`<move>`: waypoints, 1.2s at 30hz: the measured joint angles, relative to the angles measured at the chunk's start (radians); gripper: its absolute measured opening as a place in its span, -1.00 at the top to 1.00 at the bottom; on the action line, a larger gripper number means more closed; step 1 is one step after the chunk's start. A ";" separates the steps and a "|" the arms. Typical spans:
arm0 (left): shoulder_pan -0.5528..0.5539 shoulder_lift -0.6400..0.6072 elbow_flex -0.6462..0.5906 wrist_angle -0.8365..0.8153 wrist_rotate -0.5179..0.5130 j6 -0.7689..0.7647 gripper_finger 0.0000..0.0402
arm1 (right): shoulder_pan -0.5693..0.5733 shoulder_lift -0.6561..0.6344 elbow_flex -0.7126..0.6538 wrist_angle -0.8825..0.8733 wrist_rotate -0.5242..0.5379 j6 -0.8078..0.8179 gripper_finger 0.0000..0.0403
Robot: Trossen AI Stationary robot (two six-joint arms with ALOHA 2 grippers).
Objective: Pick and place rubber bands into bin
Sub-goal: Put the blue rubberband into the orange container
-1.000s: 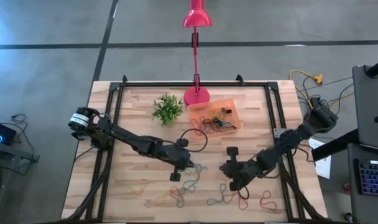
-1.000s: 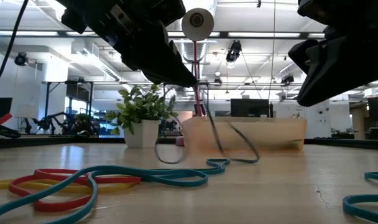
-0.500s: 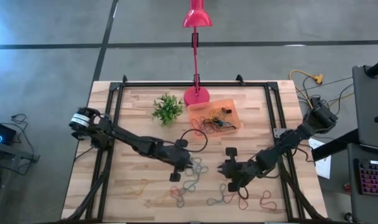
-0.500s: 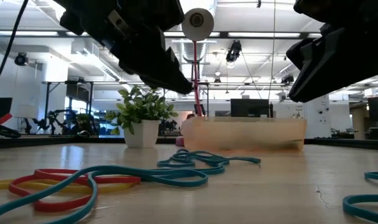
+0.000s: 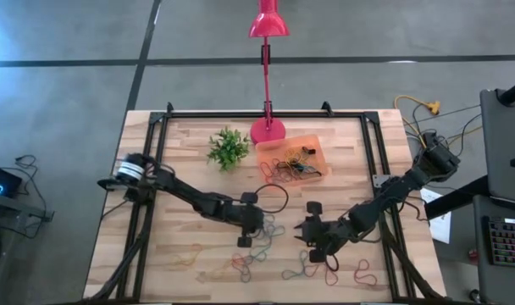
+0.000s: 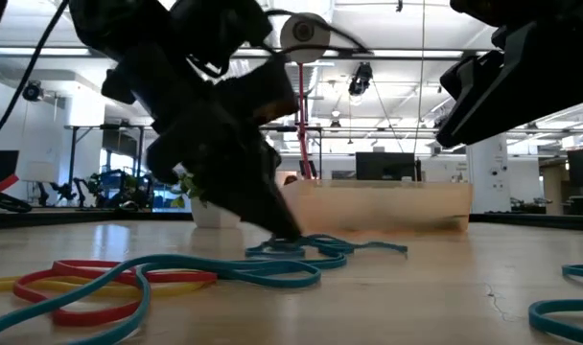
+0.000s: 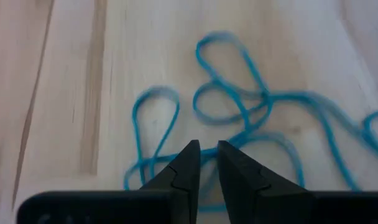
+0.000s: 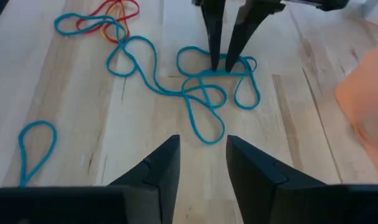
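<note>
No writing is legible anywhere. At frame centre, the left gripper (image 5: 259,227) presses narrowly parted jaws onto tangled teal rubber bands (image 8: 201,93) on the counter (image 5: 190,169), gripping none. The right gripper (image 5: 307,240) hovers beside it, lower centre, jaws apart and empty.

Dark jointed arms (image 5: 198,199), seemingly matte, tapered pincers (image 8: 202,163)

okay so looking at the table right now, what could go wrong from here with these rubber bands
1. The left tool is down on a tangle of teal bands; lifting could drag the whole chain, not one band.
2. A long dangling chain may snag or miss the orange bin.
3. The right tool hovers close by, so the arms could collide.
</note>
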 joint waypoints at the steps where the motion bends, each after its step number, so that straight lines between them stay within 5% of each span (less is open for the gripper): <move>1: 0.000 0.003 0.002 0.013 0.000 0.001 0.79 | 0.000 0.000 0.000 0.002 -0.007 0.007 0.41; 36: 0.034 -0.021 -0.011 0.023 -0.045 0.075 0.79 | 0.013 0.000 0.000 0.013 -0.050 0.015 0.54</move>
